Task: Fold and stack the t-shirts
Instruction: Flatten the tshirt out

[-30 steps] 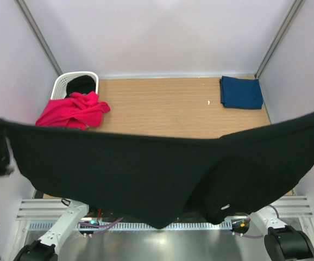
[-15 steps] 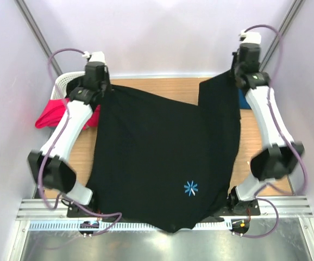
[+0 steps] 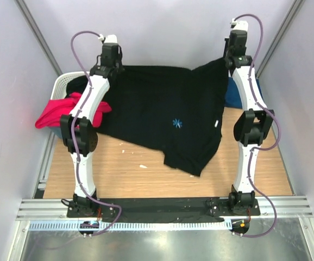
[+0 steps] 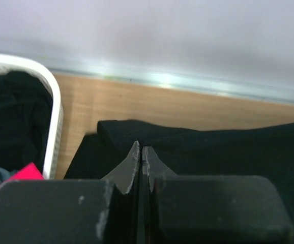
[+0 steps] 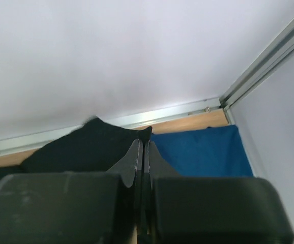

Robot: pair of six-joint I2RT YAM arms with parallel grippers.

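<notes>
The large black t-shirt (image 3: 157, 103) is stretched in the air over the far half of the table, its small blue mark (image 3: 177, 123) facing up and its lower edge trailing toward the middle. My left gripper (image 3: 115, 69) is shut on its far left corner, and my right gripper (image 3: 227, 61) is shut on its far right corner. In the left wrist view the gripper (image 4: 141, 151) pinches black cloth (image 4: 213, 147). The right wrist view shows the gripper (image 5: 143, 146) closed on the black shirt (image 5: 70, 147). The navy t-shirt (image 5: 203, 150) lies folded just beyond. A magenta-red t-shirt (image 3: 54, 115) is heaped at the left.
The white lattice basket (image 3: 63, 83) stands at the far left corner with dark cloth inside; its rim (image 4: 52, 107) shows in the left wrist view. Both arms reach out to the back wall. Small white specks (image 3: 142, 166) lie on the wooden table (image 3: 146, 185).
The black shirt, held up close to the camera a second ago, has been swung away and is now held in the air over the far half of the table. Both arms are now extended to the back.
</notes>
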